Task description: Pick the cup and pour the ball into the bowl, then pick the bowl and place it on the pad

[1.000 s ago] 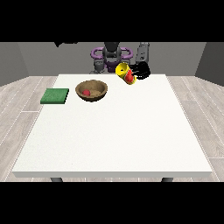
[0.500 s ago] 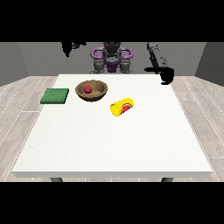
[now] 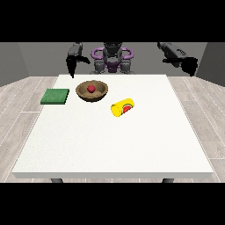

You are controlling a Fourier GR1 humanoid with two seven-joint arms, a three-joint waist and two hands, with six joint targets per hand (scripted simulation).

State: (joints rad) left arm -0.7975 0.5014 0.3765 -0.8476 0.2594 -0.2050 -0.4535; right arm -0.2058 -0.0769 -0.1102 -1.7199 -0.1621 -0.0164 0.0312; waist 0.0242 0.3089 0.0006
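Note:
A brown wooden bowl (image 3: 92, 91) stands on the white table (image 3: 114, 140) with a red ball (image 3: 91, 88) inside it. To its right a yellow cup (image 3: 122, 107) lies on its side, the red picture on its outside facing the camera. A green pad (image 3: 55, 96) lies flat at the table's left. The hand at the view's left (image 3: 71, 64) hangs above the table's back left corner, fingers pointing down. Out past the table's back right corner, the hand at the view's right (image 3: 190, 65) is raised. Neither hand holds anything.
The robot's purple and grey torso (image 3: 112, 59) stands behind the table's far edge. Grey plank floor surrounds the table.
The hand at the view's right let go of the cup, which now lies on the table, then swung out to the right. The ball moved slightly inside the bowl. The other hand came down.

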